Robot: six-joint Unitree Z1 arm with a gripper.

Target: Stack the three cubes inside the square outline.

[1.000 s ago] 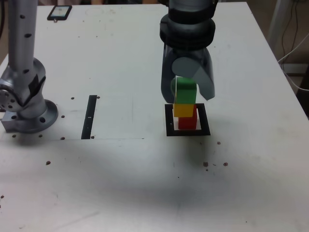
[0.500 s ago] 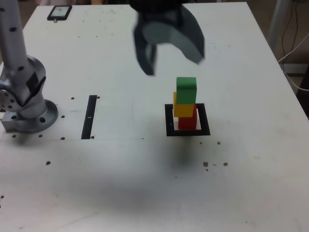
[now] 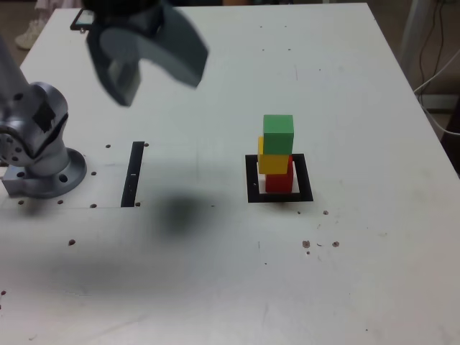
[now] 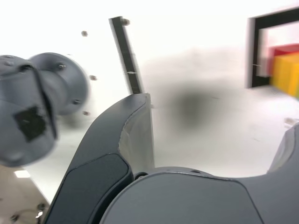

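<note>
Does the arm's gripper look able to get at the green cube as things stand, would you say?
Probably yes: the gripper hangs open and empty, the green cube tops the stack, and nothing visible stands between them, though I cannot judge the arm's full reach.

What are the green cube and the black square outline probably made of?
The green cube looks like painted wood or plastic, matte: its faces are plain and even, without sharp reflections. The black square outline seems to be flat tape or printed paper, as it shows no visible thickness.
</note>
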